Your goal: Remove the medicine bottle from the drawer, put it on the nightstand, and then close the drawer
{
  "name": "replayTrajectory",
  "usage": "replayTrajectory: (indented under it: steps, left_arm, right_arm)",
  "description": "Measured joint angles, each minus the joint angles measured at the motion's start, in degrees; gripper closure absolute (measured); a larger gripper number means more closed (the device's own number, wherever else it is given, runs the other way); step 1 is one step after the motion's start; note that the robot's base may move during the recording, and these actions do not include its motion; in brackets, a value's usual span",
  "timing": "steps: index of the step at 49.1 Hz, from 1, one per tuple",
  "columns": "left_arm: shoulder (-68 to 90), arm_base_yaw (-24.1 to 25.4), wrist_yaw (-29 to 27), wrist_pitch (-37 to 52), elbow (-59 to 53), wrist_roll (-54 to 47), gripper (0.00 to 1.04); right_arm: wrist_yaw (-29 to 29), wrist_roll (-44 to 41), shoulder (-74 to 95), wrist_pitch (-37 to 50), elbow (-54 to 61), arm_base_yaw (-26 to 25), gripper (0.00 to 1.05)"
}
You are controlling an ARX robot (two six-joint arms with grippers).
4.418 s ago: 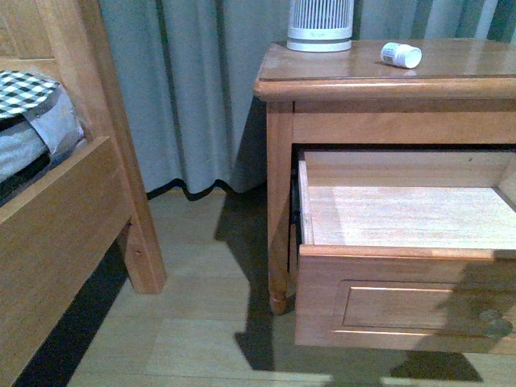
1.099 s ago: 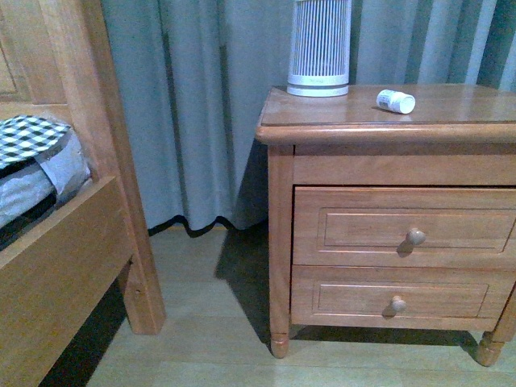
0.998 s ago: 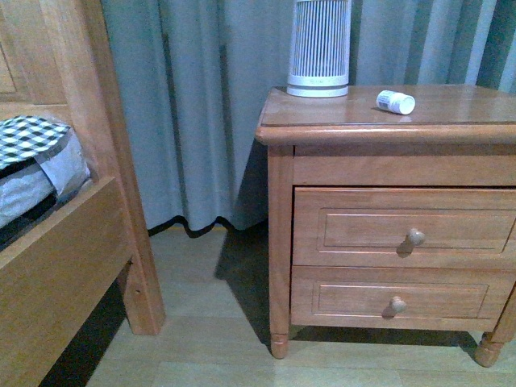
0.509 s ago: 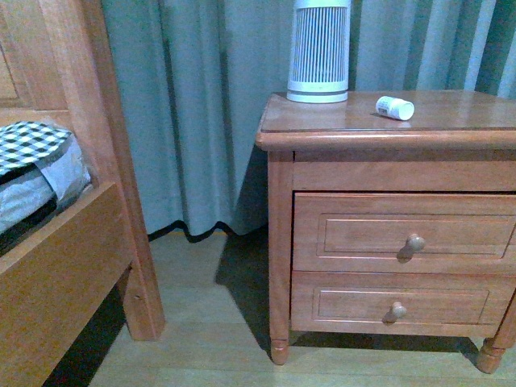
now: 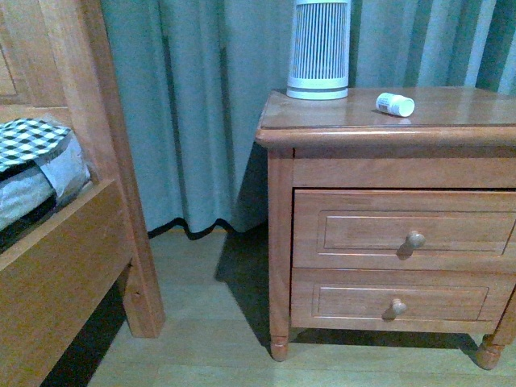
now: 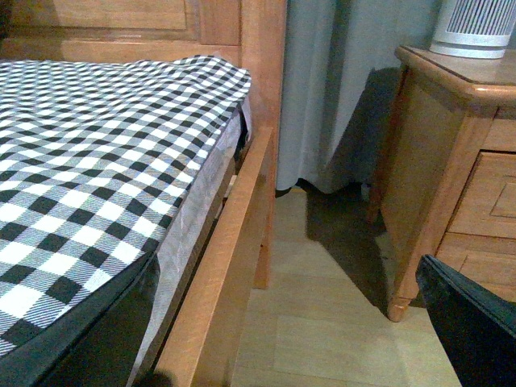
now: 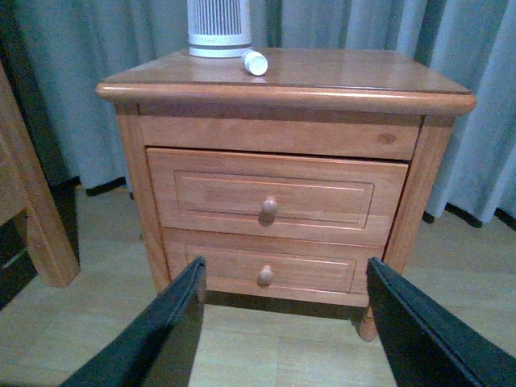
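The right claw (image 7: 282, 322) hangs wide open and empty before the nightstand (image 7: 282, 105); the medicine bottle (image 7: 255, 62) lies well beyond it, on top.

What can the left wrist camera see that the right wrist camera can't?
Only the left wrist view shows the bed's checkered cover and a long stretch of the bed frame rail. It catches both dark fingers of the left gripper.

Only the right wrist view shows the medicine bottle lying on its side on the nightstand, the upper drawer nearly shut, both knobs, and the right gripper with its fingers wide apart, holding nothing.

Both show the nightstand, the white slatted cylinder, the grey curtain and the wooden floor.
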State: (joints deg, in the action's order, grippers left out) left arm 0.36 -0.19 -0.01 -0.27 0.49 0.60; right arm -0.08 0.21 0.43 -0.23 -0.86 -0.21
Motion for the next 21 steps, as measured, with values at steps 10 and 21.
replayTrajectory:
  steps: [10, 21]
  left_arm:
    - [0.0, 0.0, 0.0, 0.0, 0.0, 0.0, 0.06]
    - [0.0, 0.0, 0.0, 0.0, 0.0, 0.0, 0.06]
  right_arm:
    - [0.0, 0.0, -0.02, 0.0, 0.0, 0.0, 0.07]
    - [0.0, 0.0, -0.02, 0.0, 0.0, 0.0, 0.07]
